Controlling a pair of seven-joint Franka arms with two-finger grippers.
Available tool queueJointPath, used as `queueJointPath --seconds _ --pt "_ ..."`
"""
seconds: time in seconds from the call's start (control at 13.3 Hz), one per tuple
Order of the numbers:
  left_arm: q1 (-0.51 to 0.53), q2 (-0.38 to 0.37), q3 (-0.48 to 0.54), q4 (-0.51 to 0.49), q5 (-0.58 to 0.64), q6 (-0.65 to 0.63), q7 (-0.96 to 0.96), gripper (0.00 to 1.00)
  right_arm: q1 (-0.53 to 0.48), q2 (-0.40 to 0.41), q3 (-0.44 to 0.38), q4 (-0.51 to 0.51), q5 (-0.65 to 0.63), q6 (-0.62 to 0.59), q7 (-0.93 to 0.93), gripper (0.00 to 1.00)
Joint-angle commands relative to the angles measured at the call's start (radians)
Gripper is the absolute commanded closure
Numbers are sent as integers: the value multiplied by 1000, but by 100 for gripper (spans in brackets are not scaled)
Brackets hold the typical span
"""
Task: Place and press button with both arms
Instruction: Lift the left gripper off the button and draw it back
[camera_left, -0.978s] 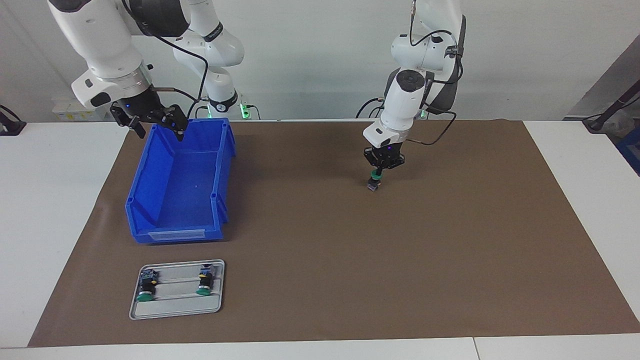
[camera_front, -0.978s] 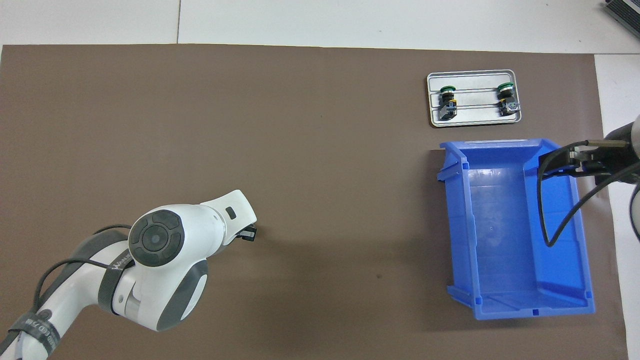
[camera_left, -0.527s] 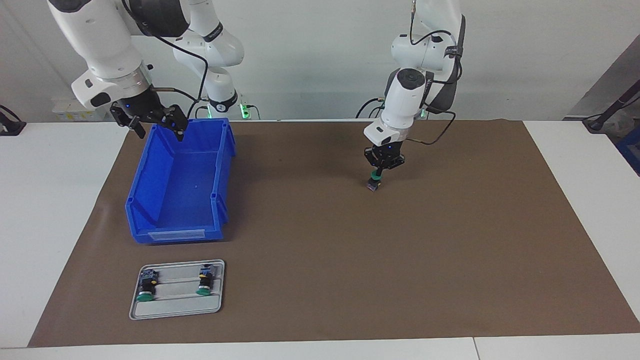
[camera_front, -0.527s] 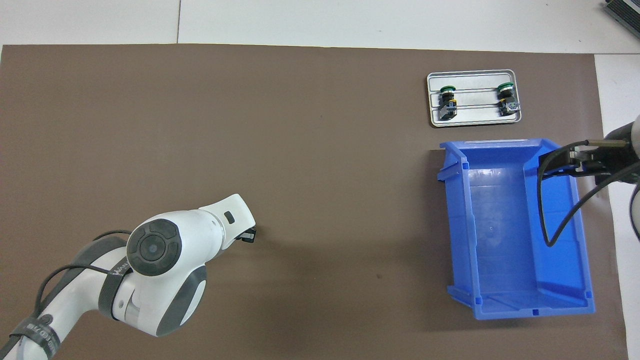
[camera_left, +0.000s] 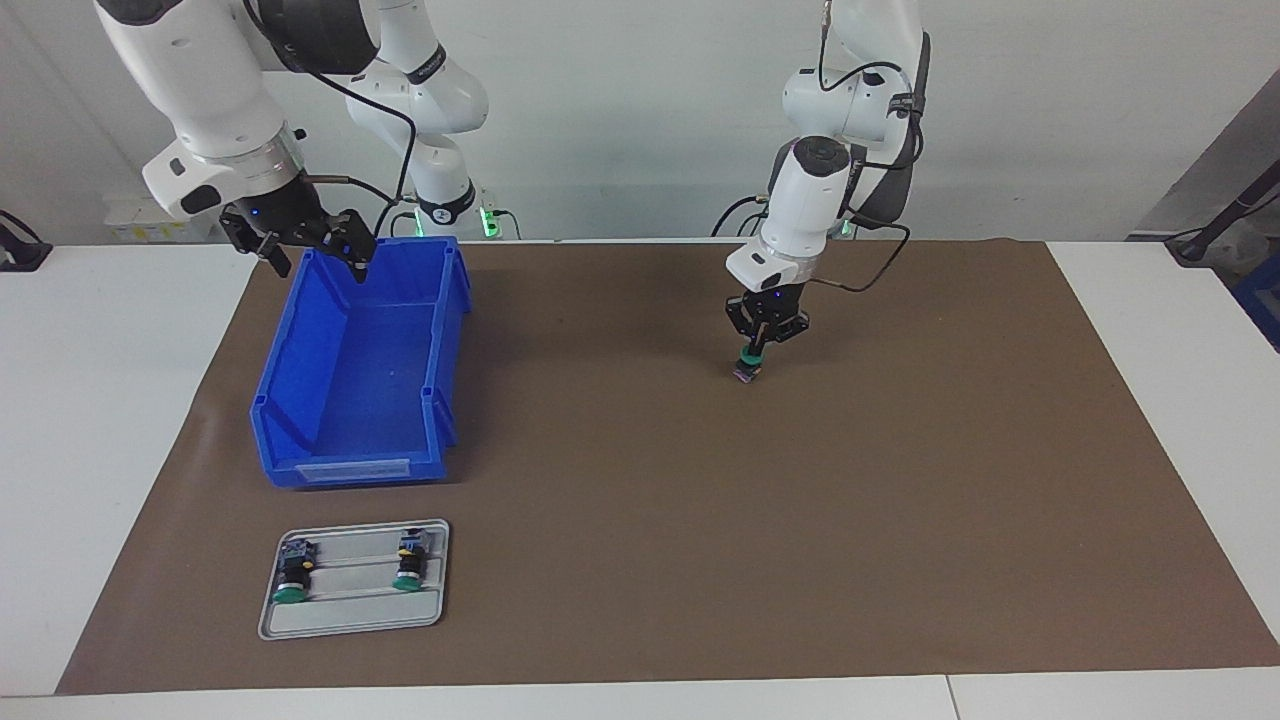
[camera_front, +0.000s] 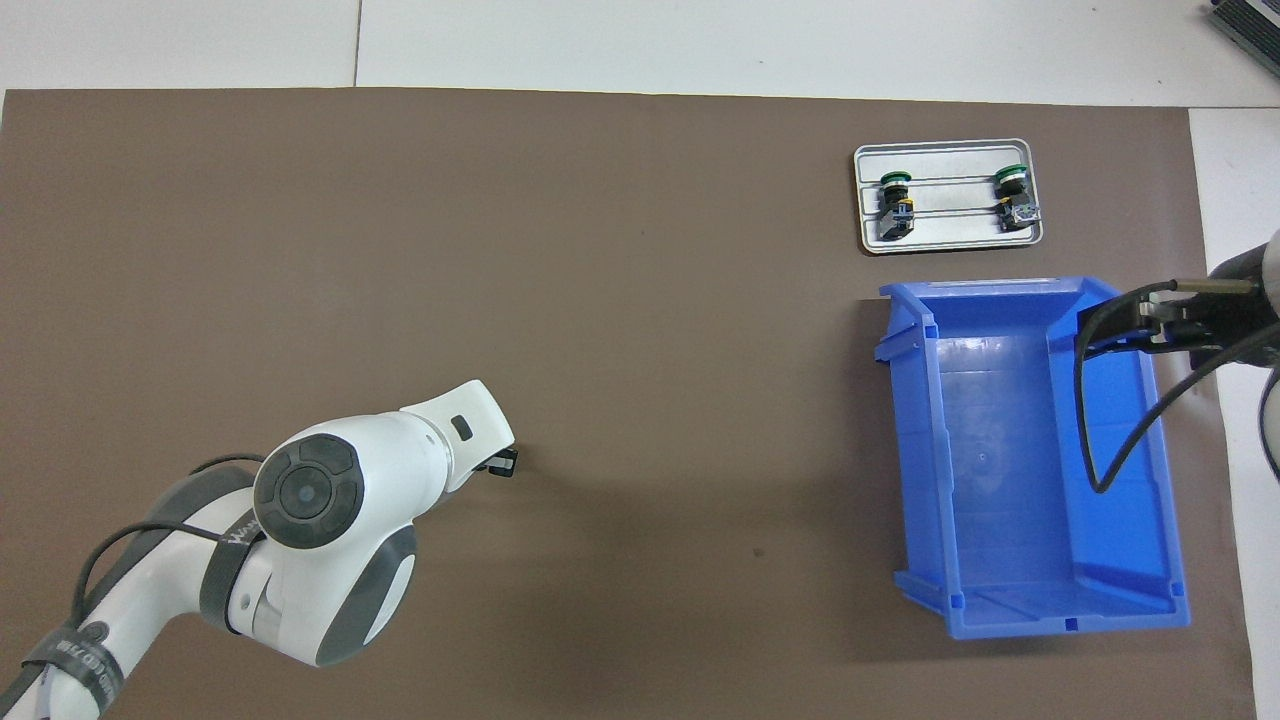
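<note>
1. The left gripper (camera_left: 757, 347) points straight down over the brown mat (camera_left: 900, 520), fingertips pinching the green cap of the button (camera_left: 746, 368), which stands upright with its base on the mat.
2. The right gripper (camera_left: 312, 250) waits with jaws spread above the blue bin (camera_left: 300, 400).
3. Two more buttons (camera_left: 292, 576) lie on the grey tray (camera_left: 350, 620) beside the bin, farther from the robots.
</note>
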Motion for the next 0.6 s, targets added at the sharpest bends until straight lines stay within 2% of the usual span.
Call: queueJointPath --seconds 0.0,0.3,0.53 --pt "-10 49 17 103 19 -112 15 81 -10 -22 5 -25 -2 10 -26 0" --pt "36 50 18 238 19 -247 49 77 -10 -22 5 -25 -2 10 -26 0" --pt "138 50 18 399 17 -439 125 77 -10 -22 5 -25 -2 10 -26 0"
